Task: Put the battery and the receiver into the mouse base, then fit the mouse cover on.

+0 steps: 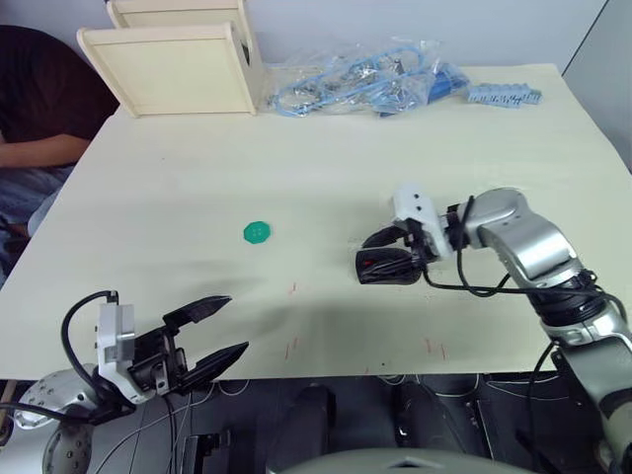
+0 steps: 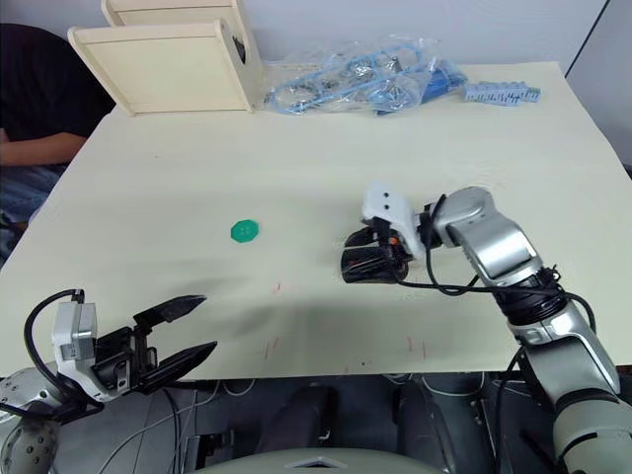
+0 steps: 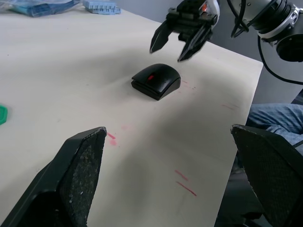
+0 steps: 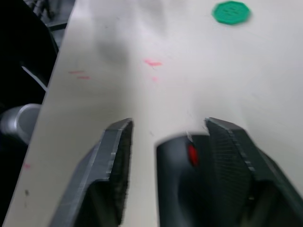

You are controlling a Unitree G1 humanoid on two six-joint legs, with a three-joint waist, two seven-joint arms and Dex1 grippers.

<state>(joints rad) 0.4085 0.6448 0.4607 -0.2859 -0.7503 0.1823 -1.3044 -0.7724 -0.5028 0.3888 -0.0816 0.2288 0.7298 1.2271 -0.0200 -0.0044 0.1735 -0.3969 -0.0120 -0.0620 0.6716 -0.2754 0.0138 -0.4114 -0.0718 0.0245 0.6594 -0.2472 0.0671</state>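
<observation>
The mouse [image 3: 156, 80] is seen lying on the table [image 1: 326, 158], black and closed, with a red spot on its top; the cover appears to be seated on the base. The right gripper [image 3: 181, 43] is held just above and beside it, fingers spread and not touching it in the left wrist view; in the right wrist view the mouse lies between the two fingers [image 4: 113, 165], nearer one of them. The left gripper [image 1: 219, 334] is held over the table's near edge, well apart from the mouse, its fingers [image 3: 78, 172] spread wide and empty. A green disc [image 1: 257, 232] lies between the two grippers, farther in on the table. Wooden trays [image 1: 183, 59] and bagged blue parts [image 1: 365, 79] are set at the far edge. A person's arm [image 1: 35, 148] rests beside the table at far left.
</observation>
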